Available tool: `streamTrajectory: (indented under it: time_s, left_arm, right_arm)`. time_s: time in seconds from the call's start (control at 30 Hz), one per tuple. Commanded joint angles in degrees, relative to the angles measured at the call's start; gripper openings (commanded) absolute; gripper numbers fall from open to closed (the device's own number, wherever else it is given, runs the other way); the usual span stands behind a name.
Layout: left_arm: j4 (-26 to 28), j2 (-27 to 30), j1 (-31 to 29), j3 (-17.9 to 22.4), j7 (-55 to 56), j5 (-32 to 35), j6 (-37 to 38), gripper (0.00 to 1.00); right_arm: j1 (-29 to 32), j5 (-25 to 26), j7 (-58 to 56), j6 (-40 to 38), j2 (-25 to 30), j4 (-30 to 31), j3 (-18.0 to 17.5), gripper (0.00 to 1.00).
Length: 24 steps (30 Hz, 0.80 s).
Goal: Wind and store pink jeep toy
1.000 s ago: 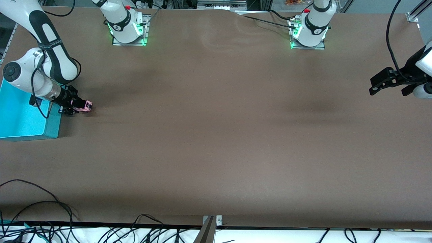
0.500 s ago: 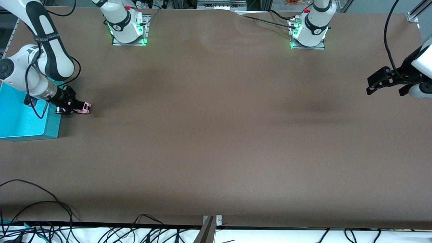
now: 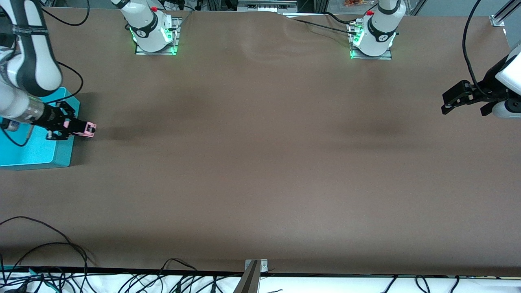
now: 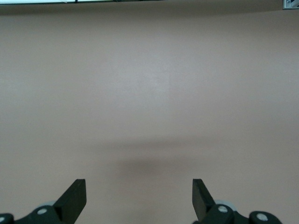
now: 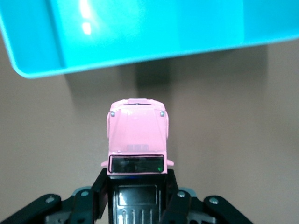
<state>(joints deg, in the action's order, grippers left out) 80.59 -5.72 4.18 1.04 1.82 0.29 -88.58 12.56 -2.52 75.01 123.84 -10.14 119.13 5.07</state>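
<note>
My right gripper [image 3: 77, 129] is shut on the pink jeep toy [image 3: 86, 129], a tiny pink car with a black roof, and holds it in the air just beside the rim of the turquoise bin [image 3: 61, 152] at the right arm's end of the table. In the right wrist view the jeep [image 5: 137, 135] sits between the fingers [image 5: 100, 189] with its pink hood pointing at the bin's wall [image 5: 140, 32]. My left gripper [image 3: 449, 106] is open and empty, waiting above the left arm's end of the table; its fingertips [image 4: 74, 198] show over bare brown table.
The table is a brown mat [image 3: 260, 162]. The arm bases [image 3: 154, 32] stand along the edge farthest from the front camera. Black cables [image 3: 49, 252] lie along the edge nearest that camera, with a metal bracket [image 3: 254, 276] at its middle.
My right gripper has carried the jeep toward the turquoise bin, and the right arm has swung out over the bin. The left gripper has shifted slightly.
</note>
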Motion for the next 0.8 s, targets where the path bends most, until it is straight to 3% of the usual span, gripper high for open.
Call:
streamTrajectory:
  time_s: [0.0,0.23,0.57,0.77]
  left_arm:
    - [-1.84,-0.78,0.47,0.10,-0.68,1.02,0.77,1.00]
    - [-1.84,-0.78,0.47,0.10,-0.68,1.02,0.77,1.00]
    - [-1.84,-0.78,0.47,0.10,-0.68,1.02,0.77,1.00]
    - [-1.84,-0.78,0.47,0.10,-0.68,1.02,0.77,1.00]
  right_arm:
    - [0.45,1.55,-6.09,-4.57,-1.46,-4.60,2.74,0.12]
    - [0.89,2.61,-17.25,-4.75,-4.27,-7.50,8.10,0.12]
    - [5.02,2.35,-31.93,-2.12,-10.95,-11.11,12.68,0.12]
    - [7.56,1.82,-33.62,3.32,-15.52,-10.59,12.77,0.12]
